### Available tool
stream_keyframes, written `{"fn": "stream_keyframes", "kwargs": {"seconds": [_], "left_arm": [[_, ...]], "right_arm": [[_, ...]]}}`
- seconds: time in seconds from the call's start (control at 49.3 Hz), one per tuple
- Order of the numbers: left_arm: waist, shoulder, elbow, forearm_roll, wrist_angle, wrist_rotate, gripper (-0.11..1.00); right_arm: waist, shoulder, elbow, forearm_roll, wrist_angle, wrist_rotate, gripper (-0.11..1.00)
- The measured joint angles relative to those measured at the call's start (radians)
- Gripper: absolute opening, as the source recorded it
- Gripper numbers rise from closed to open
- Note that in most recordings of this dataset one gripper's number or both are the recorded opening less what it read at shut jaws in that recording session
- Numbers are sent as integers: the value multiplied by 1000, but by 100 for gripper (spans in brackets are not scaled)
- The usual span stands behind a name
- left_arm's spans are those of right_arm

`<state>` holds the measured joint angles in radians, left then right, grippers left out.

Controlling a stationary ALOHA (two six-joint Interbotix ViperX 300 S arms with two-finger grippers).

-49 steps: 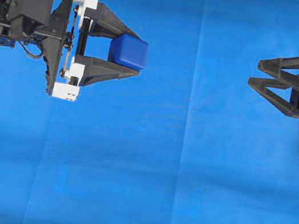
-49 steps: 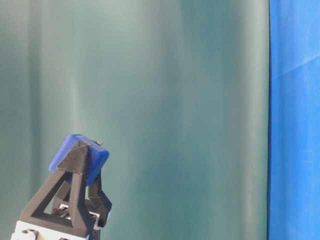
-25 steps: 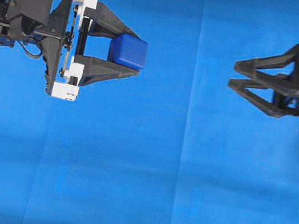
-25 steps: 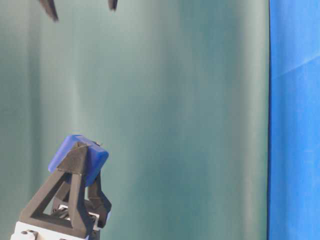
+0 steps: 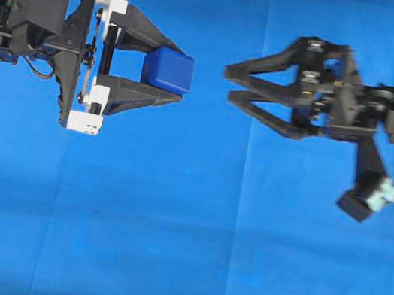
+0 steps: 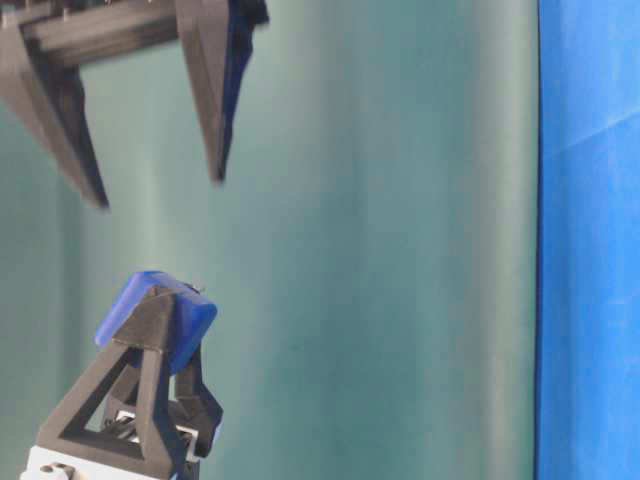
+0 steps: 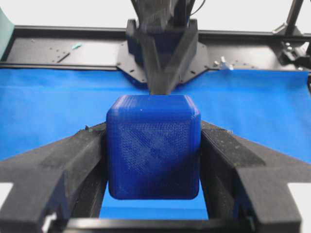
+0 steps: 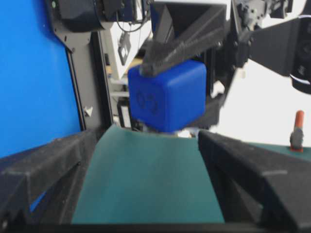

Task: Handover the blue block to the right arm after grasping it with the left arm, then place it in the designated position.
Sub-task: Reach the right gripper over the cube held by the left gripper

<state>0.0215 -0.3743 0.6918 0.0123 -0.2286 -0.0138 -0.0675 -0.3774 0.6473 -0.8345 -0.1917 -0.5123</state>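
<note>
The blue block (image 5: 168, 70) is a small dark-blue cube pinched between the black fingers of my left gripper (image 5: 181, 71), which has white brackets on its jaw rail and hangs above the cloth at the upper left. Its jaws press both sides of the block (image 7: 153, 153). My right gripper (image 5: 227, 83) is all black and blurred. It points at the block from the right with its jaws spread wide and a short gap between its tips and the cube. In the right wrist view the block (image 8: 167, 94) sits ahead of the open right gripper (image 8: 148, 138), not between its fingers.
A blue cloth (image 5: 181, 236) covers the table. A teal backdrop (image 6: 380, 250) fills the table-level view. Black frame rails (image 7: 58, 48) run behind the cloth. A small red-capped item (image 8: 297, 126) stands at the far right.
My right gripper has travelled left from the right edge to just short of the block, jaws still wide. The left gripper and block have not moved.
</note>
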Motion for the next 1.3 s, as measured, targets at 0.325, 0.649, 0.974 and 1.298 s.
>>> {"fn": "stream_keyframes", "kwargs": {"seconds": [0.325, 0.649, 0.974, 1.298], "left_arm": [[0, 0, 0, 0, 0, 0, 46], [0, -3, 2, 0, 0, 0, 46], [0, -5, 0, 0, 0, -3, 46], [-5, -5, 2, 0, 0, -5, 46]], "right_arm": [[2, 170, -150, 0, -35, -2, 96], [0, 216, -206, 0, -38, -2, 96], [2, 216, -206, 0, -34, -5, 92], [6, 218, -207, 0, 6, 0, 57]]}}
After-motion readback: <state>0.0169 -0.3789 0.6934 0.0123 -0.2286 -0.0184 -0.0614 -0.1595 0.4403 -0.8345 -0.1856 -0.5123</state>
